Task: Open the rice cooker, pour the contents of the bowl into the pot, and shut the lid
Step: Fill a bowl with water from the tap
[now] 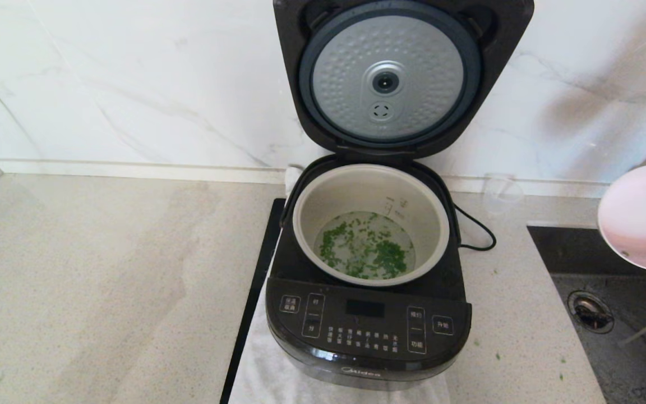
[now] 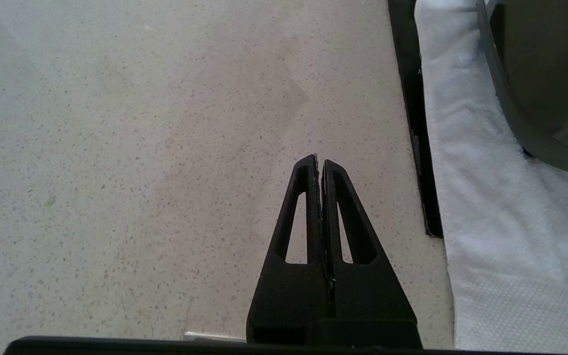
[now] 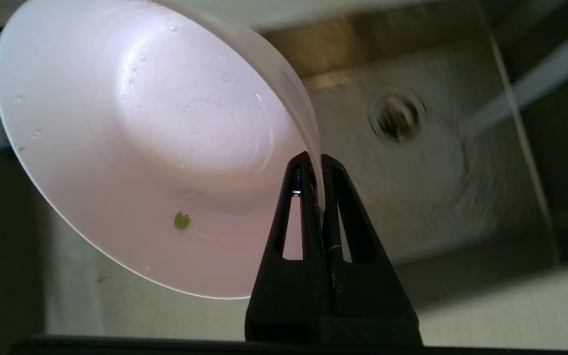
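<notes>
I count one surface (image 1: 104, 280), pale and speckled, carrying one rice cooker (image 1: 368, 325) on a white towel (image 1: 267, 370), with one sink (image 1: 626, 336) to its right. The one lid (image 1: 387, 84) stands fully up against the wall, silver underside facing me. One pot (image 1: 370, 224) sits in the cooker, and the chopped greens (image 1: 365, 249) lie scattered in shallow water at its bottom, so I judge the pour done. One pink bowl (image 3: 131, 148) hangs tilted over the sink edge, well to the right of the cooker, with a single green bit left inside and some water drops. My right pincer (image 3: 313, 162) is clamped tight on the bowl's rim. My left pincer (image 2: 319, 162) is closed on nothing, parked well above the bare surface left of the towel. A few stray green specks lie near the sink. Next, I think, the bowl needs setting down somewhere flat, then the lid must be pushed forward until it latches.
</notes>
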Controlling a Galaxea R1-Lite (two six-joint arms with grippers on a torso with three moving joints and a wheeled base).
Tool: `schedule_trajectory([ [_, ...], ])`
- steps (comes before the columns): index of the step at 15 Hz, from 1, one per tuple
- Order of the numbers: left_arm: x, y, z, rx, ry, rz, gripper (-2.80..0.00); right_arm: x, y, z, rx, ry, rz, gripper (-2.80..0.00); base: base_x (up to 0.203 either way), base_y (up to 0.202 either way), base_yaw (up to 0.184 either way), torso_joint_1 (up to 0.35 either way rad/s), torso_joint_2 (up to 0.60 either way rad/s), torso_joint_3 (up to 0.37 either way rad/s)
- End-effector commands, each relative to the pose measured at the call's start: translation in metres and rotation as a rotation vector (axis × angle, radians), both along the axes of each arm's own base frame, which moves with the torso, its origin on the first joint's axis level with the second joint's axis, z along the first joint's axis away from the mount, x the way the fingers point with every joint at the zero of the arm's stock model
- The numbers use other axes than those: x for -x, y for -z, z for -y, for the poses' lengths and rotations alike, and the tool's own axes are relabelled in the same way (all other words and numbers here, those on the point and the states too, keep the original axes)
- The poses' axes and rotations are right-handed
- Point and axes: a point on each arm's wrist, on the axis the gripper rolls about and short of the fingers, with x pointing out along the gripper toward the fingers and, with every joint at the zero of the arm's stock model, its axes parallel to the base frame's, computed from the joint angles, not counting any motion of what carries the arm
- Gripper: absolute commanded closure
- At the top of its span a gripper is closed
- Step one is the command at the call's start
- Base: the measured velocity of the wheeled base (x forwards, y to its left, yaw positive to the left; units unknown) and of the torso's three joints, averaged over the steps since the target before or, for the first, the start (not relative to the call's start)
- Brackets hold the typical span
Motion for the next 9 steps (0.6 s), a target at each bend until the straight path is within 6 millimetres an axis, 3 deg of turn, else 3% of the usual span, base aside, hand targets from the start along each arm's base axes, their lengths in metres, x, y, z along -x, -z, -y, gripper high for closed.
schedule_trajectory([
  [1,0.000,0.000,0.000,0.000,0.000,0.000,0.00,-0.003,0.014,0.051,-0.142,0.114,-0.063,0.00,0.000,0.000,0.000,0.000,0.00,0.000],
  [5,0.000,0.000,0.000,0.000,0.000,0.000,0.00,-0.028,0.061,0.140,-0.419,0.225,-0.202,0.00,0.000,0.000,0.000,0.000,0.00,0.000],
  [9,0.000,0.000,0.000,0.000,0.000,0.000,0.00,-0.032,0.097,0.202,-0.572,0.317,-0.244,0.00,0.000,0.000,0.000,0.000,0.00,0.000],
])
